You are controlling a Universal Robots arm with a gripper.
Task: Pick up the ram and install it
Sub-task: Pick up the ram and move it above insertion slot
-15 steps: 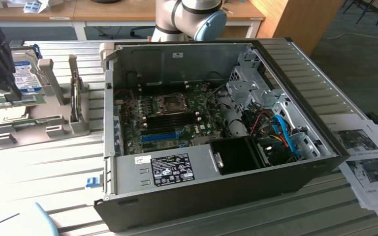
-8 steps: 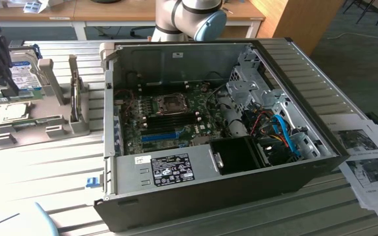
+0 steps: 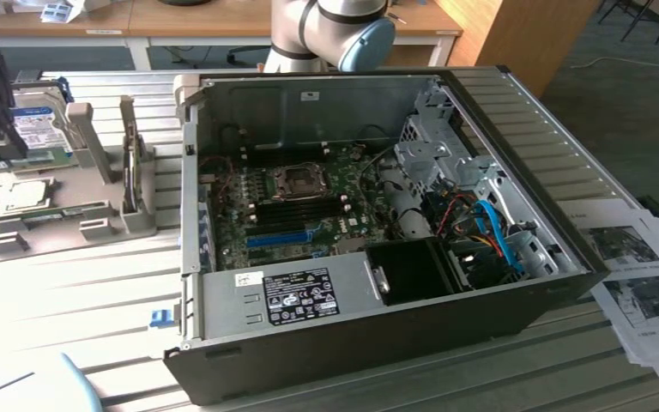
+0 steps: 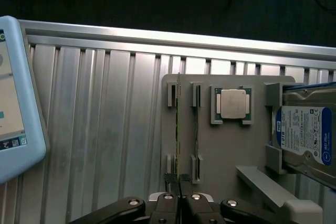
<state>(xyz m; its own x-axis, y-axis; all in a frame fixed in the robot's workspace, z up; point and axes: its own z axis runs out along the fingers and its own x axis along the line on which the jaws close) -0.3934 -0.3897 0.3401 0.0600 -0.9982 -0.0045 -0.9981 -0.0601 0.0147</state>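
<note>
In the exterior view, the dark gripper (image 3: 7, 144) hangs at the exterior view's left, over the grey parts holder (image 3: 78, 219) that stands beside the open computer case (image 3: 364, 343). Just under it the ram (image 3: 34, 157) shows as a thin, pale-green strip running lengthwise in front of the blue-labelled hard drive (image 3: 41, 129).

In the wrist view, the ram (image 4: 178, 124) is seen edge-on, a hairline green board standing upright along the holder (image 4: 220, 150), with a second thin strip (image 4: 196, 129) just beside it. The fingers (image 4: 193, 211) are drawn almost together, pinching the ram near its middle. The processor (image 4: 232, 103) lies between the strips and the hard drive (image 4: 307, 135).
</note>
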